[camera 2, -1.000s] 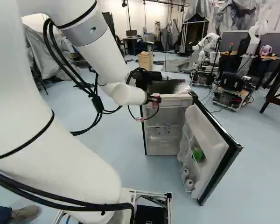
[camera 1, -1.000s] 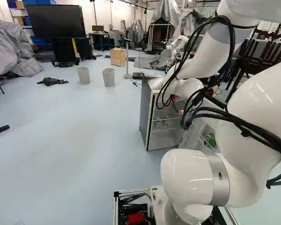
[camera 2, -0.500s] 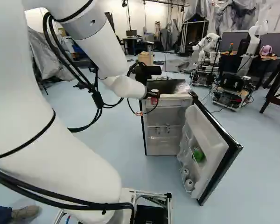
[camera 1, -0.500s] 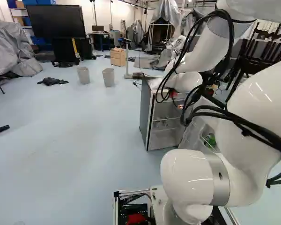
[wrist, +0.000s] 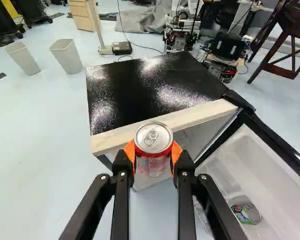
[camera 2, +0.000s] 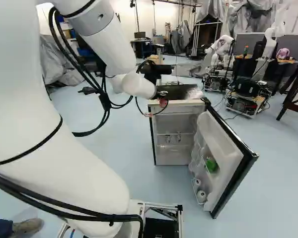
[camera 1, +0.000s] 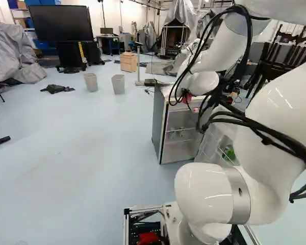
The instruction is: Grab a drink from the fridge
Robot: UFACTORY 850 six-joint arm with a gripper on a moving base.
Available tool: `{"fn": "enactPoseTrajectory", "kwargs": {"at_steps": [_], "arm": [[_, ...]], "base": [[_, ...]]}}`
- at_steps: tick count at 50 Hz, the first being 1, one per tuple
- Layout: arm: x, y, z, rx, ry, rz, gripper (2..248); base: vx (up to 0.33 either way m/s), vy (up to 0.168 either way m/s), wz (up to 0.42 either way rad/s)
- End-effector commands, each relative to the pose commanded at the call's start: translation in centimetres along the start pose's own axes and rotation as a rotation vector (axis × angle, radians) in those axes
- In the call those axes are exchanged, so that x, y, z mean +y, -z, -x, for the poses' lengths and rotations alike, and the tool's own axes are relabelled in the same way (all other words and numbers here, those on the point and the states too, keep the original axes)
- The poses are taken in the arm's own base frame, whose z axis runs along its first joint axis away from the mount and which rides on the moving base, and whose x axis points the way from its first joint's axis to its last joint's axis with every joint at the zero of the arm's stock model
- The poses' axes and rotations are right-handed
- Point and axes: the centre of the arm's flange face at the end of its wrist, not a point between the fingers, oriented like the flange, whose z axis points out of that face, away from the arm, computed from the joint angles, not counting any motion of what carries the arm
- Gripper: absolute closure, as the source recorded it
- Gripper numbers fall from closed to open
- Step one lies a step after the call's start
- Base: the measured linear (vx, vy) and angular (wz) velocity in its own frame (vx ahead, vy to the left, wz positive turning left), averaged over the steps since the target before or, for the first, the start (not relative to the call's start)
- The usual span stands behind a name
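Note:
In the right base view my gripper is at the front top edge of the small fridge, whose door stands wide open. A red and silver can is upright between the orange pads in the wrist view, and my gripper is shut on it from both sides. The can is in front of the fridge's pale top edge, beside its black top. A green can lies in the door shelf. Small clear items stand on an inner shelf.
Two grey bins stand on the floor left of the fridge. Beyond it are a wooden drawer unit and another robot. White round items sit low in the door. A person's shoe is beside the base.
The arm has lifted slightly and moved a little left, carrying the held can with it. The base, the fridge and its door have stayed put.

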Motion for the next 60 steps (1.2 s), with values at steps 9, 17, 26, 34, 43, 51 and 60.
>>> {"fn": "enactPoseTrajectory", "kwargs": {"at_steps": [9,17,26,34,43,51,60], "arm": [[-0.3,-1.0,-0.6,-0.02,0.003,-0.007,160],[-0.6,-1.9,-1.2,-0.024,0.005,-0.011,160],[-0.9,-3.0,-1.9,-0.023,0.007,-0.015,160],[-1.1,-3.9,-2.5,-0.022,0.009,-0.018,160],[-1.4,-5.0,-3.2,-0.02,0.011,-0.022,160],[-1.7,-5.9,-3.7,-0.017,0.013,-0.025,160],[-2.0,-7.0,-4.4,-0.014,0.015,-0.028,160]], "base": [[0.0,0.0,0.0],[0.0,0.0,0.0],[0.0,0.0,0.0],[0.0,0.0,0.0],[0.0,0.0,0.0],[0.0,0.0,0.0],[0.0,0.0,0.0]]}}
